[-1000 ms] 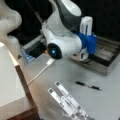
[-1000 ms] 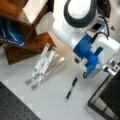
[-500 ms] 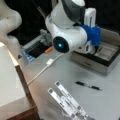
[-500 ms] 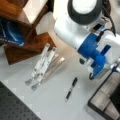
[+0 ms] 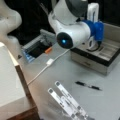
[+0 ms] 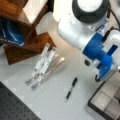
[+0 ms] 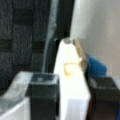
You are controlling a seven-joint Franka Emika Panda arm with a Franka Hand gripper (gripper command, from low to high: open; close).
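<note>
Over the grey tray (image 5: 100, 60), the claw (image 7: 72, 100) is clenching the edge of a hinged lid (image 7: 71, 75); probably stiff and light, so gripping its flat sides seems safest.

Tool (image 5: 93, 46) fingertips visible above tray (image 5: 100, 58); held lid edge (image 7: 72, 82) blurred.
</note>
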